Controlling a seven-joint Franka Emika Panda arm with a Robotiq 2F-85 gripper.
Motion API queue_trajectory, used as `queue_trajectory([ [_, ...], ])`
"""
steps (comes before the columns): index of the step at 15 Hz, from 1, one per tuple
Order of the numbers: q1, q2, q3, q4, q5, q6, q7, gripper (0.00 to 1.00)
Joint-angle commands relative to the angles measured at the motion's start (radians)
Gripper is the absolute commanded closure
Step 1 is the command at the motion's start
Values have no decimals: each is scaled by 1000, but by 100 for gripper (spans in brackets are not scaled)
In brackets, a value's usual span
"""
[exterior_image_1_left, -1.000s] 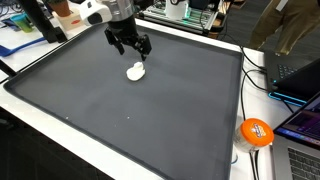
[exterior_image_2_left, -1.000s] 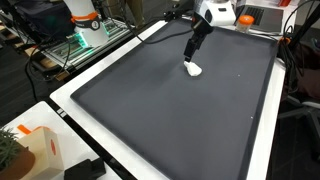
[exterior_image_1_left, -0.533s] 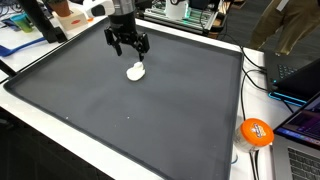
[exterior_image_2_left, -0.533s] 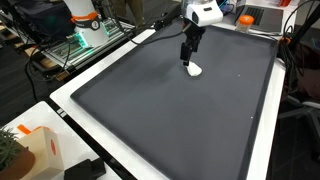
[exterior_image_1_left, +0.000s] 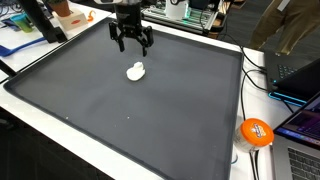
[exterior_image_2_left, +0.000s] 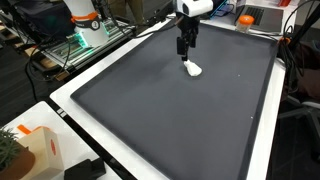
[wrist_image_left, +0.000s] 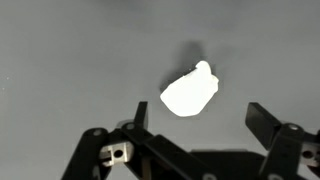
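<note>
A small white lumpy object (exterior_image_1_left: 136, 71) lies on the dark grey mat (exterior_image_1_left: 120, 110); it also shows in the other exterior view (exterior_image_2_left: 192, 69) and in the wrist view (wrist_image_left: 189, 92). My gripper (exterior_image_1_left: 132, 46) hangs above it, open and empty, fingers spread; it shows in the other exterior view (exterior_image_2_left: 184, 49) too. In the wrist view the two fingertips (wrist_image_left: 198, 114) stand apart, with the white object lying on the mat below and beyond them, untouched.
The mat lies on a white-edged table (exterior_image_1_left: 150, 168). A jar with an orange lid and laptops (exterior_image_1_left: 295, 75) sit past one edge. Clutter and equipment (exterior_image_2_left: 85, 30) stand behind another edge, and a cardboard box (exterior_image_2_left: 35, 150) near a corner.
My gripper has moved slightly at the same height, staying open. The white object has stayed in place on the mat.
</note>
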Motion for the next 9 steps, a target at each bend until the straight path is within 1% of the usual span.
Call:
queue_trajectory([
  [1, -4, -6, 1, -13, 5, 31, 4, 0],
  [4, -9, -14, 0, -38, 14, 91, 5, 0],
  [5, -19, -14, 7, -51, 28, 118, -18, 0],
  [7, -49, -27, 39, -94, 92, 164, -78, 0],
  [9, -91, -43, 89, -140, 186, 205, -178, 0],
])
